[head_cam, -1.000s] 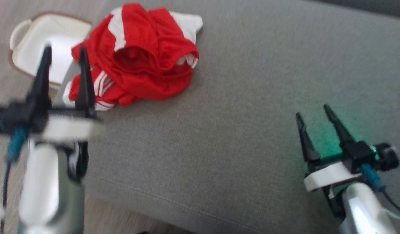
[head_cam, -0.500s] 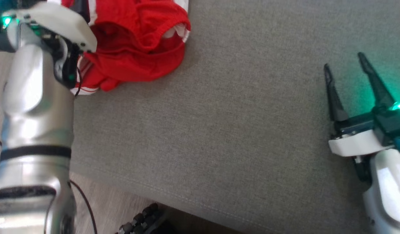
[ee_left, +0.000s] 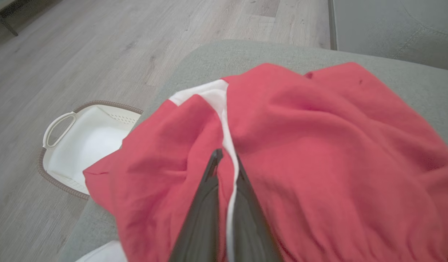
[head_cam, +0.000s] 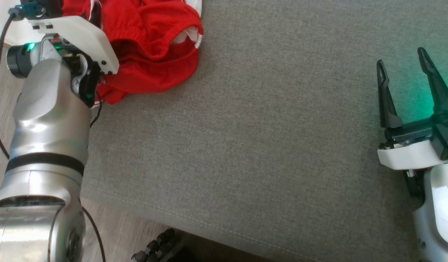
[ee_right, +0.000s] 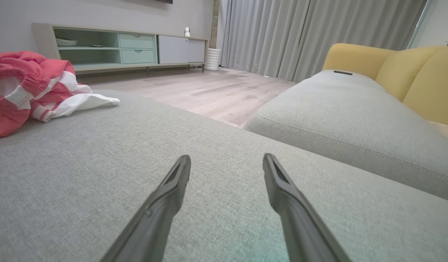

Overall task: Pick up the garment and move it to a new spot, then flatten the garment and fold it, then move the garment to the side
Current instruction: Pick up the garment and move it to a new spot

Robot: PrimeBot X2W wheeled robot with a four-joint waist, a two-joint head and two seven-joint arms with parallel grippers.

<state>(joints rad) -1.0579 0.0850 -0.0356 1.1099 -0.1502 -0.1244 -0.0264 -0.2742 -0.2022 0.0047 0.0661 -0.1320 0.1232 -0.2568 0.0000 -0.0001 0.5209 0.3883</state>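
Observation:
The garment (head_cam: pixel 151 54) is a crumpled red piece with white stripes, lying at the far left corner of the grey sofa cushion (head_cam: pixel 245 145). My left arm (head_cam: pixel 49 109) reaches over its near edge. In the left wrist view my left gripper (ee_left: pixel 227 160) is shut on a fold of the garment (ee_left: pixel 318 145), with red cloth and a white stripe pinched between the fingers. My right gripper (head_cam: pixel 401 57) hovers open over the cushion's right side, far from the garment (ee_right: pixel 23 83); its fingers (ee_right: pixel 173 193) hold nothing.
A white basket (ee_left: pixel 56 123) stands on the wooden floor beside the cushion's left edge. A second grey cushion (ee_right: pixel 336 109) and yellow cushions (ee_right: pixel 420 80) lie to the right. A low cabinet (ee_right: pixel 118 47) lines the far wall.
The head camera has tilted down. My left arm reached forward onto the garment and its gripper went from open to shut on the cloth. The right gripper stays open.

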